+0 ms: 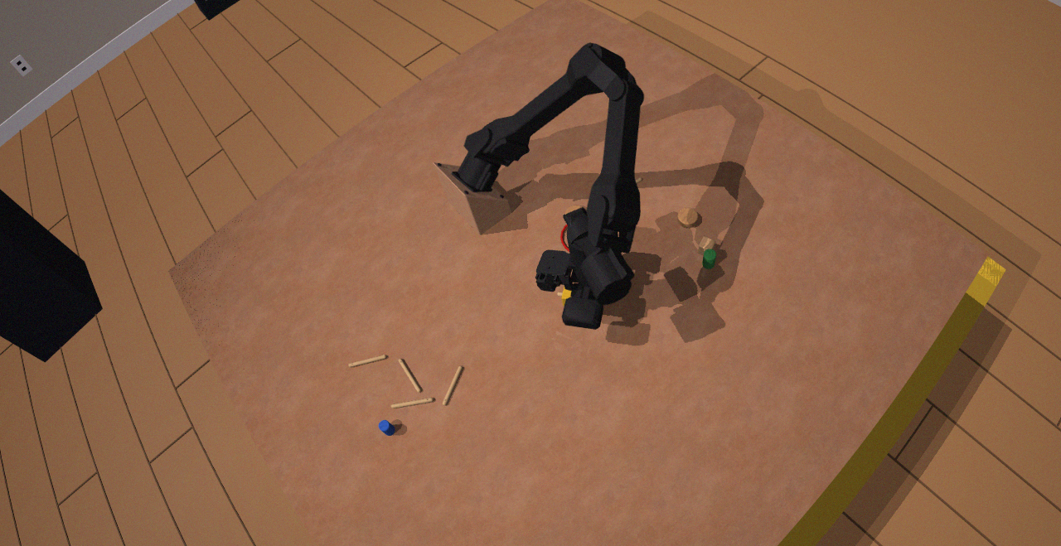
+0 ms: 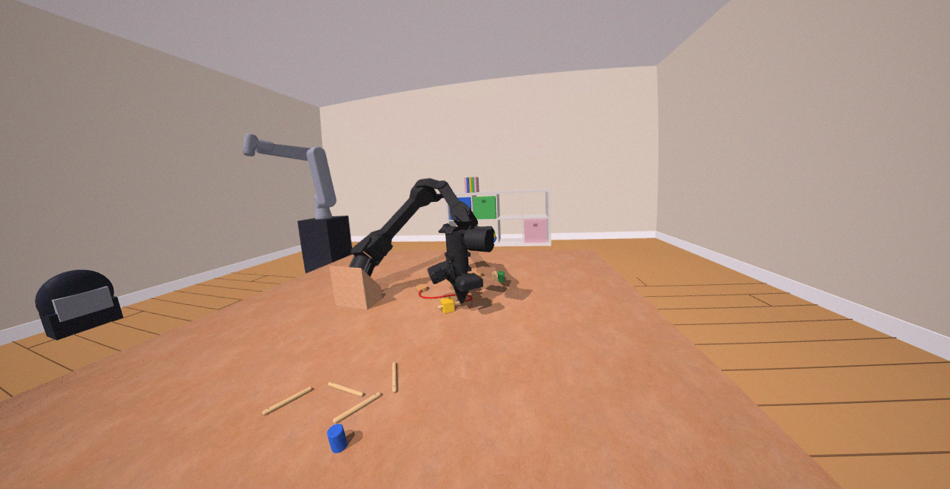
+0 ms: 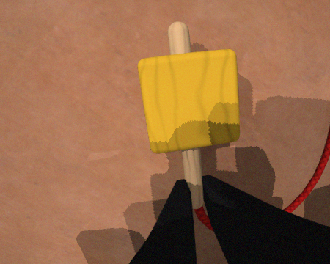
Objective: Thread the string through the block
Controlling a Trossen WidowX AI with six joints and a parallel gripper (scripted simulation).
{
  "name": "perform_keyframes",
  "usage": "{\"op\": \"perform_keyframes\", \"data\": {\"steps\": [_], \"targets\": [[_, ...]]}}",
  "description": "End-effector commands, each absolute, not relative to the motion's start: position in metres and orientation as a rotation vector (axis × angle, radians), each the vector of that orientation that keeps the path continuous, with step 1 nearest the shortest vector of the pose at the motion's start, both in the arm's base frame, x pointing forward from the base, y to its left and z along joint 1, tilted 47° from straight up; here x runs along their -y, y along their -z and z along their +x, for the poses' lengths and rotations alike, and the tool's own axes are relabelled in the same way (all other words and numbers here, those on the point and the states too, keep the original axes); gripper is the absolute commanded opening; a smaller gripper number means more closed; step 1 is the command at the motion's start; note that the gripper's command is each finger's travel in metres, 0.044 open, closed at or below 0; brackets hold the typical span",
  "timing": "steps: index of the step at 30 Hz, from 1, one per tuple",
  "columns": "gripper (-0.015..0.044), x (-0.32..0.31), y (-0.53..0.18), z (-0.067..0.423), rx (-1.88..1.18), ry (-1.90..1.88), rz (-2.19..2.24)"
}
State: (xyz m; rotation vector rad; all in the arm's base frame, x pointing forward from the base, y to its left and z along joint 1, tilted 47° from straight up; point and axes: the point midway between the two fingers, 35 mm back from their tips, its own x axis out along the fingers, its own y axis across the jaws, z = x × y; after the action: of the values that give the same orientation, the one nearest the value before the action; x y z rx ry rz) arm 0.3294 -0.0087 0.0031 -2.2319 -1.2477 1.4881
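Gripper (image 3: 199, 191) pinched on rear of stick (image 3: 179, 39), red string (image 3: 326, 152) trailing alongside. Stick threaded through yellow block (image 3: 190, 100) on table (image 3: 62, 78), tip protruding at far side. Rear grip presumably to allow pushing; regrasp at tip needed.
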Motion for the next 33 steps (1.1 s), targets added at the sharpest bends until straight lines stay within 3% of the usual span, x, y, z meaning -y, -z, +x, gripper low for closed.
{"op": "perform_keyframes", "data": {"steps": [1, 11, 16, 24, 29, 33], "targets": [[0.0000, 0.009, 0.001, 0.323, 1.253, -1.495, -2.229], [0.0000, 0.012, 0.005, 0.315, 1.252, -1.495, -2.229], [0.0124, 0.013, 0.004, 0.318, 1.246, -1.490, -2.230], [0.0124, 0.069, -0.048, 0.308, 1.244, -1.496, -2.231], [0.0124, 0.071, -0.046, 0.308, 1.217, -1.487, -2.235], [0.0124, 0.072, -0.044, 0.305, 1.455, -1.413, -2.374]]}}
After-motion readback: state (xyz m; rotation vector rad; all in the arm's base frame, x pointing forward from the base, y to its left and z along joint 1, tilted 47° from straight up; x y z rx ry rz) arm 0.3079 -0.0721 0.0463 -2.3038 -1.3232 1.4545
